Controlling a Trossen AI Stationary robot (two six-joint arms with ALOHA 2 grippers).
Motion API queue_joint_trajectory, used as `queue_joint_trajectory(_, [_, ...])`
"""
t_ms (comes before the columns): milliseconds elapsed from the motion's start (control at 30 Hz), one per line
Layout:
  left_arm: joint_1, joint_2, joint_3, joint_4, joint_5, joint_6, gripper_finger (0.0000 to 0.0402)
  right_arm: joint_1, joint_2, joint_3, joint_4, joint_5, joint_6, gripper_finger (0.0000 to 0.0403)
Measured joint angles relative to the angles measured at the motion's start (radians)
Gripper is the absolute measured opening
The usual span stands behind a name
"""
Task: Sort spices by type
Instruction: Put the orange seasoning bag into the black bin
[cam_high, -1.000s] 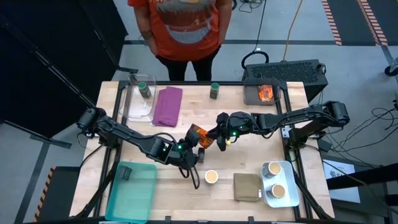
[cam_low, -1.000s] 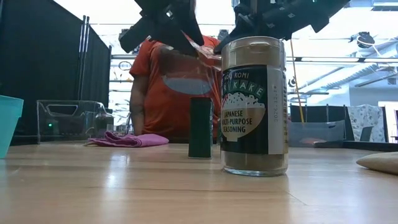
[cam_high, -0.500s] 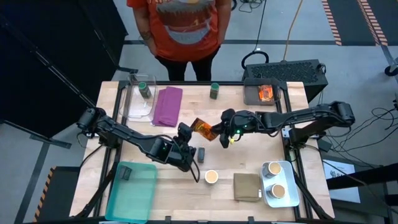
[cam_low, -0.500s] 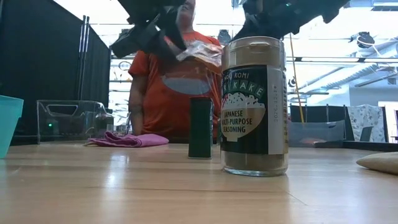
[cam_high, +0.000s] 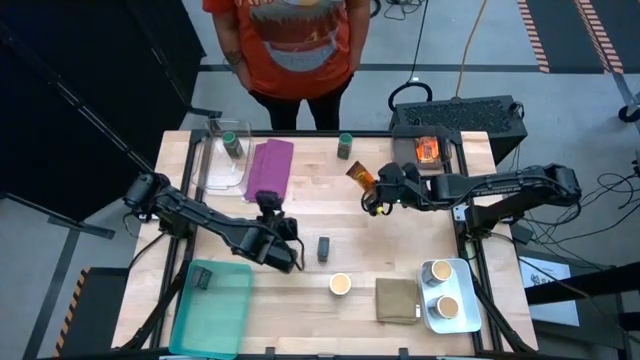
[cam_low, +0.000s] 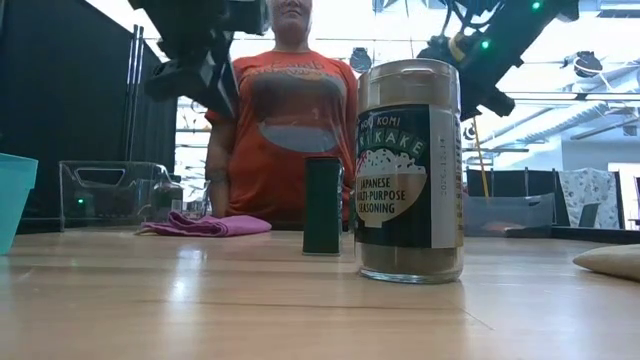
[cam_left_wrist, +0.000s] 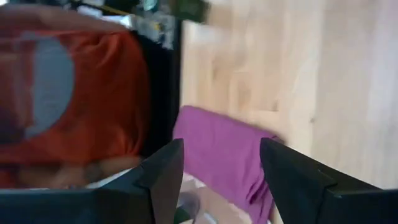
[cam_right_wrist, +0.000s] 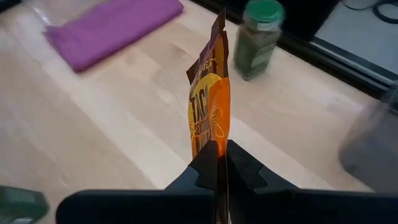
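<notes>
Handover done: right pincer (cam_high: 372, 186) now alone pinches the orange taco seasoning packet (cam_right_wrist: 210, 107) above the table's (cam_high: 300, 195) far right, heading toward the black bin's matching packet (cam_high: 427, 149), while left pincer (cam_high: 272, 213), half-open and empty, has pulled back.

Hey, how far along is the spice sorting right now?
Done: two cups sit in the grey tray, one orange packet in the black bin, one jar in the clear box. In hand: the right gripper pinches an orange packet. Left: a green-lidded jar, a dark block and a cup.
</notes>
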Motion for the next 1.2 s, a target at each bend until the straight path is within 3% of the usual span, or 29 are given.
queue_joint_trajectory(200, [-0.077,-0.081,-0.112,-0.018,-0.154,-0.113,0.0211,-0.016,0.003,0.000,-0.028,0.008,0.013,0.0000])
queue_joint_trajectory(367, [-0.139,-0.258,-0.276,0.124,-0.146,-0.159,0.0184,-0.016,0.003,0.000,-0.026,0.011,0.013,0.0000])
queue_joint_trajectory(467, [-0.165,-0.378,-0.377,0.383,-0.052,-0.015,0.0163,-0.032,0.003,0.000,-0.023,0.032,0.016,0.0000])
queue_joint_trajectory(667, [-0.105,-0.549,-0.605,1.145,0.490,0.474,0.0130,-0.105,0.002,0.000,-0.008,0.036,0.016,0.0000])
queue_joint_trajectory(733, [-0.065,-0.572,-0.667,1.277,0.568,0.555,0.0123,-0.132,0.002,0.001,-0.006,0.035,0.011,0.0000])
queue_joint_trajectory(867, [0.036,-0.587,-0.727,1.371,0.577,0.615,0.0117,-0.184,0.002,0.069,-0.106,0.036,0.008,0.0000])
queue_joint_trajectory(1100, [0.196,-0.592,-0.719,1.385,0.573,0.639,0.0116,-0.283,0.005,0.262,-0.375,0.089,-0.003,0.0000])
queue_joint_trajectory(1200, [0.240,-0.604,-0.718,1.382,0.499,0.643,0.0116,-0.372,0.005,0.303,-0.497,0.093,0.037,0.0000])
